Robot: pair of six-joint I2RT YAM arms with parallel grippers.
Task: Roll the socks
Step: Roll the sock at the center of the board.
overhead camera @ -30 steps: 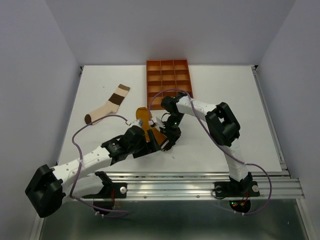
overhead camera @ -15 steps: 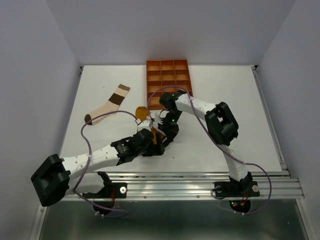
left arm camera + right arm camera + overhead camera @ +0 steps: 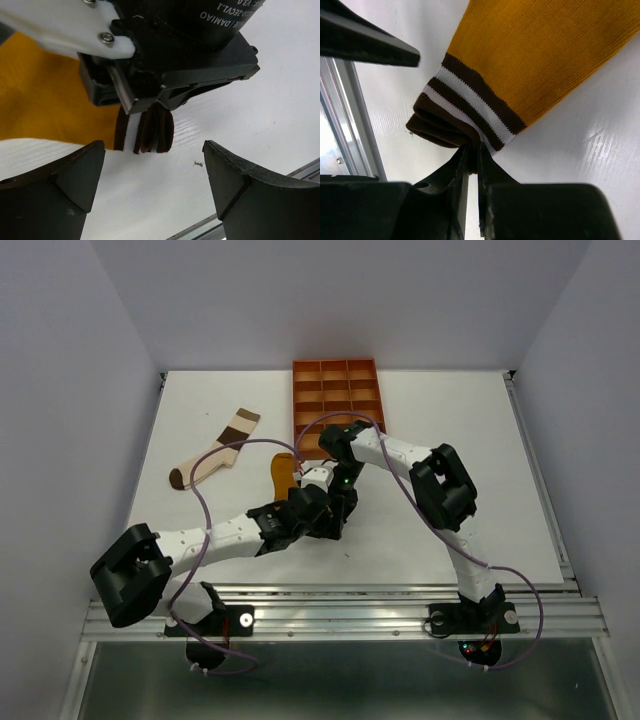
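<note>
My right pincer is pinched tight on the edge of the striped cuff of the mustard sock, which bunches low over the table. My left pincer stands wide apart right in front of that cuff, one finger to each side, touching nothing. From the cuff the sock's length runs away from me, toward the far left, so I judge the roll must travel that way. The colour-blocked sock lies well apart.
</note>
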